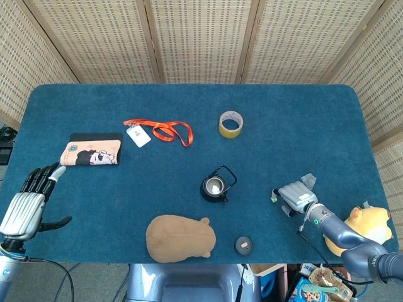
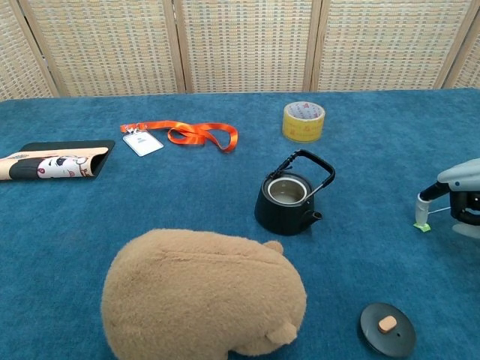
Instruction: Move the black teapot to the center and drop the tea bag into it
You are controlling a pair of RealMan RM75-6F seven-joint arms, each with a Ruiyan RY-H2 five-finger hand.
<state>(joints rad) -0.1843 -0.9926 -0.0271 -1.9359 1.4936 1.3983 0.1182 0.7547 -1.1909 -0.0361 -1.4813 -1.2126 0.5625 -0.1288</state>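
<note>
The black teapot [image 1: 214,187] [image 2: 289,199] stands lidless near the table's middle, its handle raised. Its lid [image 1: 244,245] [image 2: 386,328] lies apart on the cloth in front. My right hand [image 1: 296,197] [image 2: 459,196] is low over the cloth to the teapot's right, well away from it. One fingertip holds the tea bag's small green tag [image 1: 275,198] [image 2: 422,226], with a thin string running back to the hand. A grey sachet [image 1: 308,180] lies just behind the hand. My left hand [image 1: 25,198] hovers open at the front left edge.
A brown plush [image 1: 181,238] [image 2: 204,296] lies in front of the teapot. A yellow tape roll [image 1: 230,123] [image 2: 303,121], an orange lanyard [image 1: 160,131] [image 2: 180,135] and a printed pouch [image 1: 92,153] [image 2: 52,163] lie further back and left. A yellow toy [image 1: 368,223] sits at the right edge.
</note>
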